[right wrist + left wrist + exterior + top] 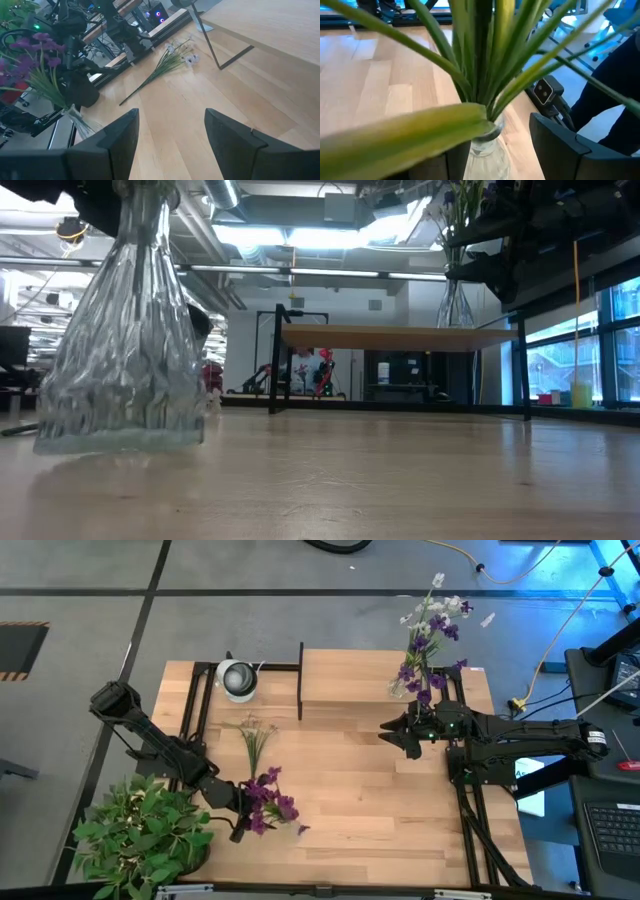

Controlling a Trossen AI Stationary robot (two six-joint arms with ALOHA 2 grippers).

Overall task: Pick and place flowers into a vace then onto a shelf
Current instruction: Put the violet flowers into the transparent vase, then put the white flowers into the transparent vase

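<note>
My left gripper (240, 812) is part open at the glass vase (125, 330) of purple flowers (268, 802) near-left; my right gripper (398, 734) hangs released by the shelf (345, 677).

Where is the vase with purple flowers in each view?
High view: vase lower left, beside potted plant.
Low view: vase far left, large.
Left wrist view: vase close, under green stems.
Right wrist view: vase by the other arm.
Landmark: shelf, absent from left wrist view.
</note>
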